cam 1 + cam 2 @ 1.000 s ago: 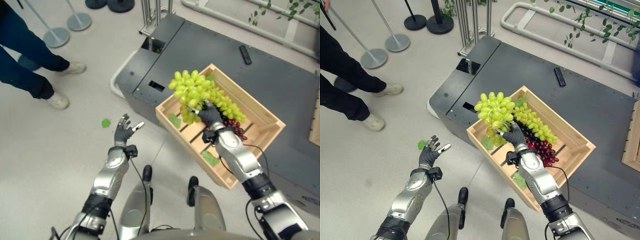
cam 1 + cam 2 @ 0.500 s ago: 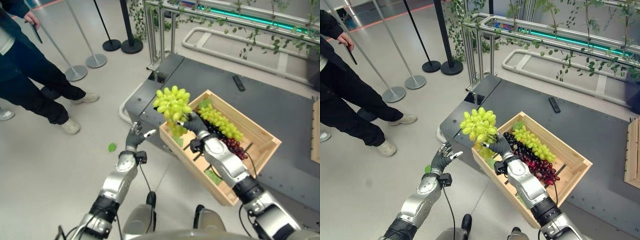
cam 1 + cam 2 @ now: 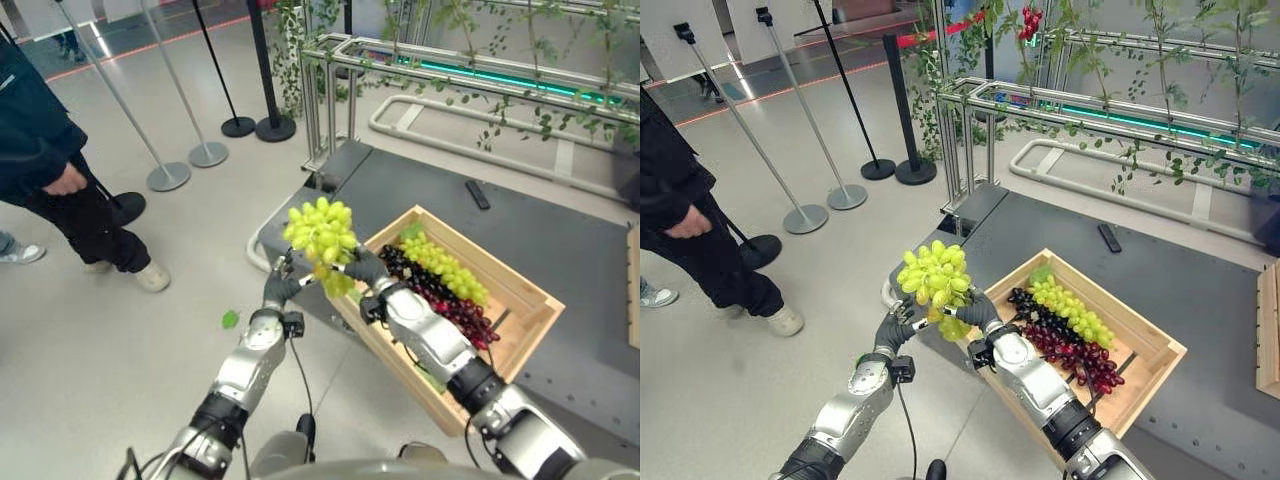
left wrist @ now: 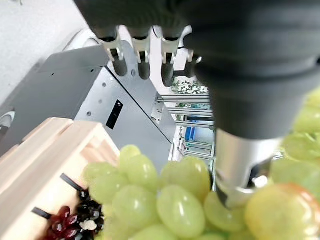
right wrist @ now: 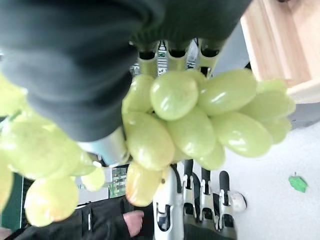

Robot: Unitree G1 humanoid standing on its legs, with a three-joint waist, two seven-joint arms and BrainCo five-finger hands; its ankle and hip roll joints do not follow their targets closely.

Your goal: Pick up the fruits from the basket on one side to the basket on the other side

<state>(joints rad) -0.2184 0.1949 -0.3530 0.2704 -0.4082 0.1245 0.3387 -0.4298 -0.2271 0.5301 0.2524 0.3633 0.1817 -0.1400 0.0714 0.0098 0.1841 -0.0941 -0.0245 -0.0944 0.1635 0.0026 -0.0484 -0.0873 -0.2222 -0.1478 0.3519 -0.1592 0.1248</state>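
The right hand grips a green grape bunch raised beside the wooden crate, which holds green grapes and dark grapes. The left hand, fingers relaxed, touches the bunch.

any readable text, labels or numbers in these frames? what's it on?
None readable.
Green grapes, held up in the right hand: no label.
Left hand, beside the bunch: no marking legible.
Wooden crate: bare wood, no print visible.
Dark platform: no lettering I can make out.
Small black remote-like object on it: too small to read.
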